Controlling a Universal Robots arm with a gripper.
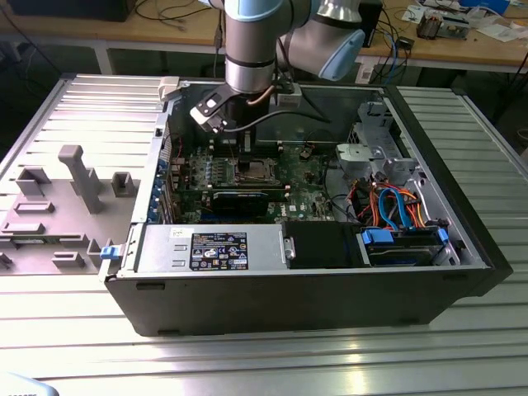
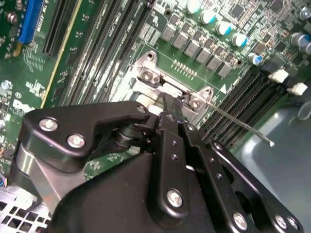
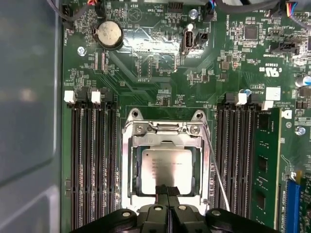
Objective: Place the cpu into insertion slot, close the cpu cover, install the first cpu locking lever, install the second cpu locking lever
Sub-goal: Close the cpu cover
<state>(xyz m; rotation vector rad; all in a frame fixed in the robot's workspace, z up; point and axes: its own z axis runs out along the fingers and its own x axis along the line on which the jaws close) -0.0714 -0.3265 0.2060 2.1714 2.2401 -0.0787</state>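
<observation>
The arm [image 1: 247, 49] hangs vertical; jaws pressed together, tips pointing down.

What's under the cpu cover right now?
The cpu shows through the cpu cover's window; its edges and anything beneath are hidden by the frame, one side by the gripper.

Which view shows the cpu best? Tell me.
The first wrist view: the cpu lies face-up, almost wholly visible. The exterior view shows it tiny beneath the arm; in the second wrist view the gripper covers it.
</observation>
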